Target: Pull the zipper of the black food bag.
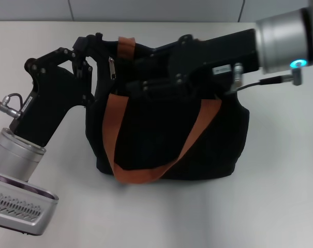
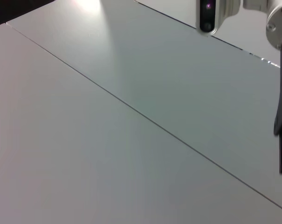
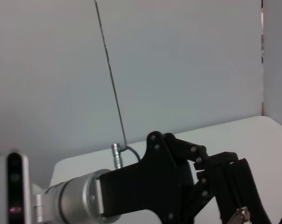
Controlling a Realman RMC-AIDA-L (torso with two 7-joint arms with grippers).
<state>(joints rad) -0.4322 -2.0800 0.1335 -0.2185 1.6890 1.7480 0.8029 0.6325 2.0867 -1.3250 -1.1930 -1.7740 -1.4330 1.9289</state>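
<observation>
Left hand sits at the black food bag's top corner, zipper just beside it; right hand over the top; grips unclear on both.

Pale white tabletop (grey seamed wall panels behind)

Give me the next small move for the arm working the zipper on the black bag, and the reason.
Probably the right gripper should move left to the zipper tab and close on it. The silver tab lies just beside the left fingertips at the black food bag's left end, while the right gripper is over the bag's top, seemingly moving toward the tab.
</observation>
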